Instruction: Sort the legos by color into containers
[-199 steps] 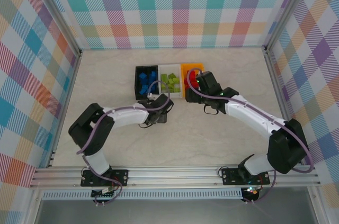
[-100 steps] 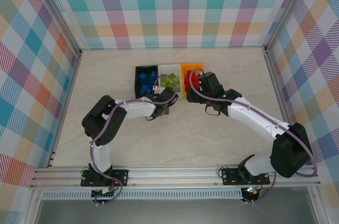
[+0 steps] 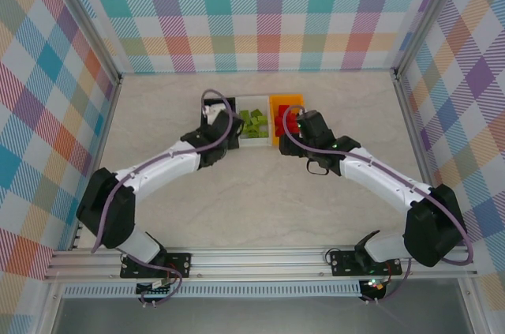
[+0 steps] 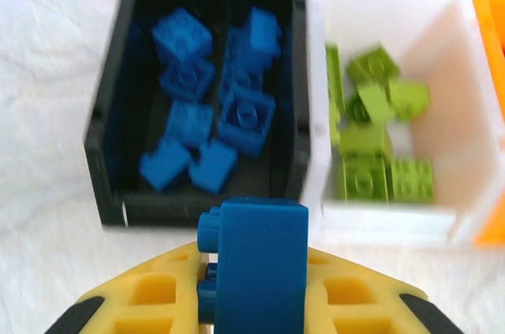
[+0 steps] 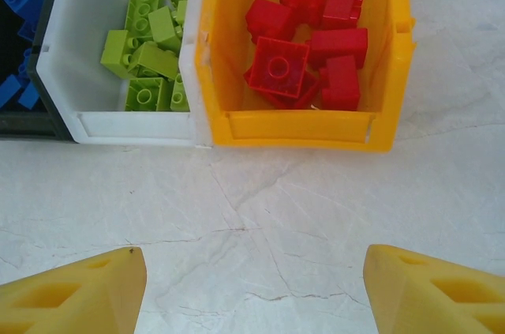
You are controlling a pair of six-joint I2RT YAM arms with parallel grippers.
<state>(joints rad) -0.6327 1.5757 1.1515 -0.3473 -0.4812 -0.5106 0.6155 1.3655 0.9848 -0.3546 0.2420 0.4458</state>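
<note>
item 1, left gripper: yellow fingers closed on a blue lego, held studs to the left, just short of the black bin's near wall. a second ago this gripper was low over the table in front of the bins. the arm has since stretched toward the far edge and carried the block up to the bin.

item 2, black bin: left end of a row of three touching bins, mid-table toward the far edge. holds a heap of blue legos.

item 3, white bin: middle of the row. holds lime green legos.

item 4, orange bin: right end of the row. holds red legos.

item 5, right gripper: fingers spread wide, nothing between them, over bare table just before the orange bin's near wall. it has scarcely shifted over the last second.

status, as judged: the carry is nearly done and the release is not yet made. the block needs to pass the near wall before the fingers part, or it may catch the rim and fall outside. the held block is the only lego seen outside a bin, so sorting looks close to complete.
</note>
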